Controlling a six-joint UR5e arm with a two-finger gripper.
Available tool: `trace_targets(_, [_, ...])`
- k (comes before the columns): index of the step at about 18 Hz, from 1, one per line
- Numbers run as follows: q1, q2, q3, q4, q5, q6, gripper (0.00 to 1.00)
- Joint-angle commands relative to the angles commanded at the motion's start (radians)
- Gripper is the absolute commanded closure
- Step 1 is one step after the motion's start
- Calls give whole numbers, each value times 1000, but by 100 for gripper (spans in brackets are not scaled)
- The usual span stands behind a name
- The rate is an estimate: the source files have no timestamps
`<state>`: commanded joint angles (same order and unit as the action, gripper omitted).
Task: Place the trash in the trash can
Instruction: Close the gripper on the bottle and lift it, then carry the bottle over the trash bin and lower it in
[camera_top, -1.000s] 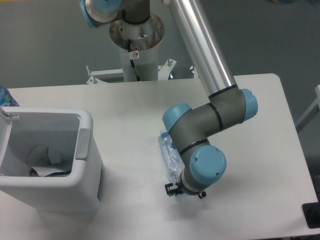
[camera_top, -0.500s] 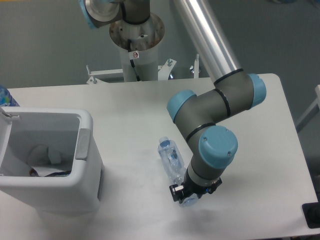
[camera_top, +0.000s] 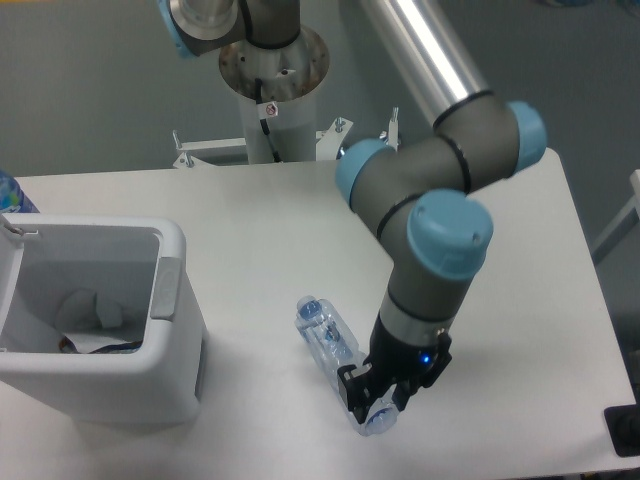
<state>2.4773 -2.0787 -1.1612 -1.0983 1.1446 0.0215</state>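
Note:
The clear bluish water bottle (camera_top: 328, 343), one piece of the trash, slants from its cap at the upper left to its base at the lower right. My gripper (camera_top: 375, 402) is shut on the base end, right of the table's middle and near the front edge. The white trash can (camera_top: 166, 243) stands at the left edge, well apart from the bottle. Inside it lies a whitish cup-like piece of trash (camera_top: 96, 309) on some dark scraps.
A blue printed packet (camera_top: 12, 192) peeks in behind the bin at the far left. The arm's base column (camera_top: 272, 95) rises behind the table's back edge. A dark object (camera_top: 624, 430) sits at the frame's lower right corner.
The wrist has risen and swung toward the back of the table. The bottle has come along in the gripper, its cap end shifting left and forward.

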Motion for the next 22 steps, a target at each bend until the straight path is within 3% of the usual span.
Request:
trace_targets(12, [6,150,8,186,-235,6,57])
trace_targets(16, [0,157,63,190,-308,3,57])
trace_targets(22, [-47,183,66,190,-410,2,57])
